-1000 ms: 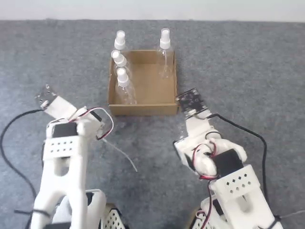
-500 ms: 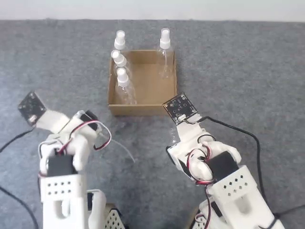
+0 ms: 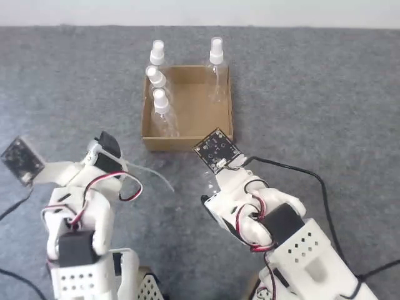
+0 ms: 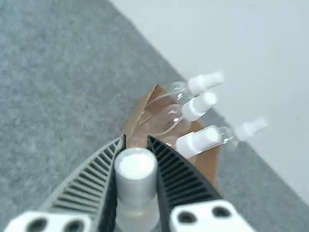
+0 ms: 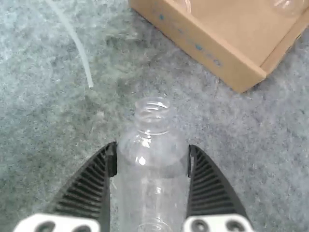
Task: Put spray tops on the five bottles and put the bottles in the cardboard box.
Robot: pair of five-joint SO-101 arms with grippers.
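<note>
Spray top (image 4: 136,166) and bottle (image 5: 152,145) drew closer.

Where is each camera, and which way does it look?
High view: above the table, looking down at the cardboard box and four capped bottles; left arm, right arm show.
Left wrist view: on the left arm, facing the box; left gripper shut on a spray top.
Right wrist view: on the right arm, facing down; right gripper holds an open bottle.
All three share the box.
</note>
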